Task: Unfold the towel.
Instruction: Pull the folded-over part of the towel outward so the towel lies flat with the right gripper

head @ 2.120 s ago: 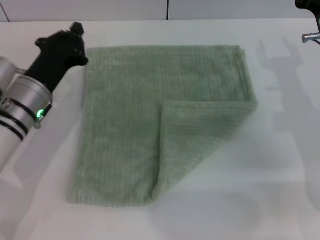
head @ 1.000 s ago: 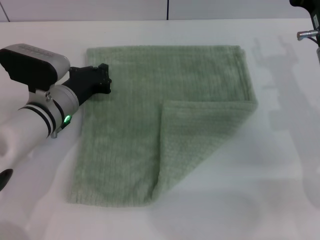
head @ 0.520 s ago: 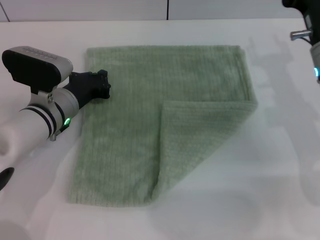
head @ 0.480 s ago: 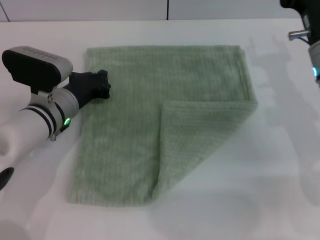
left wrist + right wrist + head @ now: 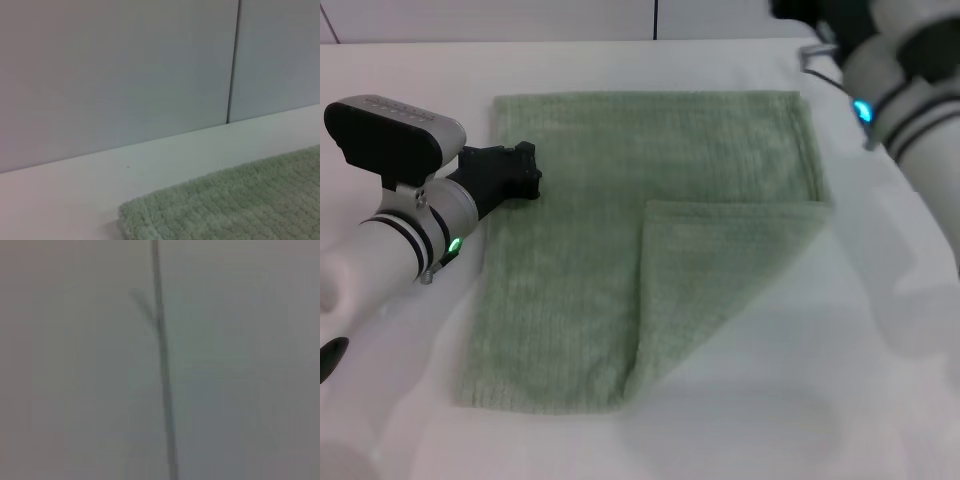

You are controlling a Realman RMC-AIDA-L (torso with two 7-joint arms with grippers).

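Observation:
The pale green towel (image 5: 580, 250) lies flat on the white table (image 5: 840, 380). Its front right corner is folded over onto the middle as a flap (image 5: 720, 280). My left gripper (image 5: 525, 170) rests low at the towel's left edge, near the far left corner. The left wrist view shows a towel corner (image 5: 240, 205) close up in front of the wall. My right gripper (image 5: 815, 18) is blurred and high above the towel's far right corner, with its arm (image 5: 905, 90) behind it. The right wrist view shows only the wall.
A grey panelled wall (image 5: 520, 18) with a vertical seam (image 5: 232, 60) stands behind the table's far edge. Bare white table lies in front of and to the right of the towel.
My left gripper came down onto the towel's left edge, then stayed still. My right arm swung in from the far right toward the towel's far right corner. The towel has not moved.

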